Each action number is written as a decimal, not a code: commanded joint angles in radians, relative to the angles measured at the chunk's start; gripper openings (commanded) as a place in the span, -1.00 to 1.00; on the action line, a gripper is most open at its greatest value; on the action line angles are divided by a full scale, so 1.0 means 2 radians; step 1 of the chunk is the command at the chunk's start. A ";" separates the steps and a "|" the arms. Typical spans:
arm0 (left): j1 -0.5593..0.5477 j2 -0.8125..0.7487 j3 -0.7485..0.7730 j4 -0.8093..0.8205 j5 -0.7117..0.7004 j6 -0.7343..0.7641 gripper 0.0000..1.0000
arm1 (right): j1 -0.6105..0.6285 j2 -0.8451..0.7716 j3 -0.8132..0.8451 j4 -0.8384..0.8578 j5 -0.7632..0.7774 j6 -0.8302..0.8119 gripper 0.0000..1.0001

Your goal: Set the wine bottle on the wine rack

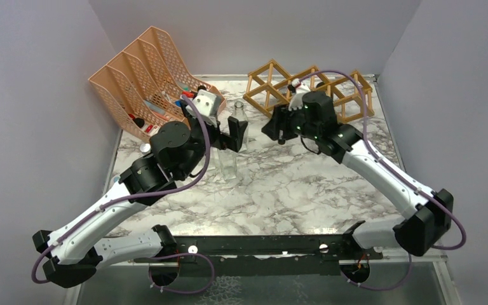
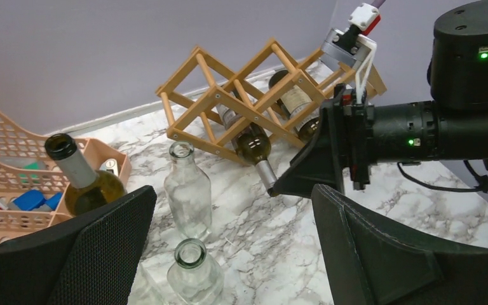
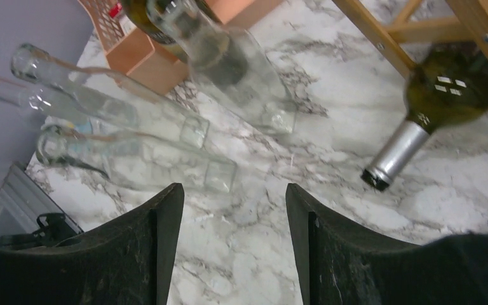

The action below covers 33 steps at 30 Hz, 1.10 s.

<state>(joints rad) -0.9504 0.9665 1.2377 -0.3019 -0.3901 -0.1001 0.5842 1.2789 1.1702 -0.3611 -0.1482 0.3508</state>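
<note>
Wine bottle (image 3: pixel 451 95) lies cradled neck-out in the wine rack (image 2: pixel 216 95) at the table's far edge, which we think explains why left gripper (image 2: pixel 232 197) and right gripper (image 3: pixel 232 197) gape empty.

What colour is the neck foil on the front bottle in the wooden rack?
Silver foil on the wine bottle; clearest in right wrist view.

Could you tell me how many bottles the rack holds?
2: a silver-necked bottle low in the wine rack, a second bottle beside it; more may be hidden.
</note>
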 commanded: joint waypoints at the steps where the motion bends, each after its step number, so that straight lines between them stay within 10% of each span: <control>1: 0.000 -0.025 0.005 0.014 -0.055 -0.003 0.98 | 0.039 0.060 0.079 0.044 0.070 0.002 0.25; 22: 0.000 -0.061 -0.050 0.056 -0.097 0.013 0.98 | 0.078 0.269 0.260 0.039 0.106 -0.108 0.19; 33: 0.000 -0.055 -0.054 0.043 -0.086 0.008 0.98 | 0.093 0.263 0.223 0.108 0.090 -0.179 -0.36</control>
<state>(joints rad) -0.9501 0.8543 1.1213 -0.2188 -0.5655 -0.0860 0.7528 1.8217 1.6573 -0.2504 0.0383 0.0757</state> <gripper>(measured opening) 0.988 0.389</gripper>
